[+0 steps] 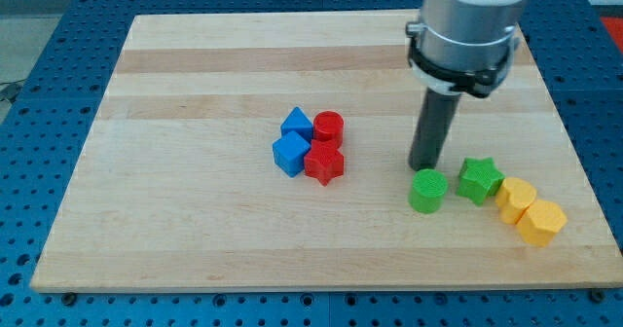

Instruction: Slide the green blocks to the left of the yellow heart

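A green cylinder (pixel 427 191) sits on the wooden board (pixel 195 171) at the lower right. A green star (pixel 480 180) lies just to its right. Two yellow blocks follow on the right: a yellow heart (pixel 515 199) touching the star, and a yellow hexagon (pixel 541 222) below-right of it. My tip (pixel 422 165) is just above the green cylinder's upper edge, left of the green star, touching or nearly touching the cylinder.
Near the board's middle is a tight cluster: two blue blocks (pixel 298 126) (pixel 290 155), a red cylinder (pixel 329 127) and a red star (pixel 324 162). The board's right edge runs close to the yellow blocks.
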You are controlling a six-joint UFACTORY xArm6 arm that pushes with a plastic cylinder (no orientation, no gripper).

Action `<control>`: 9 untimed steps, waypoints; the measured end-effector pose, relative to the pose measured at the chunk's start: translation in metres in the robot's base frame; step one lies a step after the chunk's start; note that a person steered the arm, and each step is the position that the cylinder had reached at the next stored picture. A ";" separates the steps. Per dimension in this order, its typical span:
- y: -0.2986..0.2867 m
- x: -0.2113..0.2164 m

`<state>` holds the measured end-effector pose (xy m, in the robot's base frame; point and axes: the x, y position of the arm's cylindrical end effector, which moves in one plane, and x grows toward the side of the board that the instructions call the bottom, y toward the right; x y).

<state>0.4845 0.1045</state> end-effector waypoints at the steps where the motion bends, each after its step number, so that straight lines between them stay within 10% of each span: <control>1: -0.018 0.009; 7: -0.038 0.125; 9: -0.059 0.062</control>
<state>0.5469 0.0457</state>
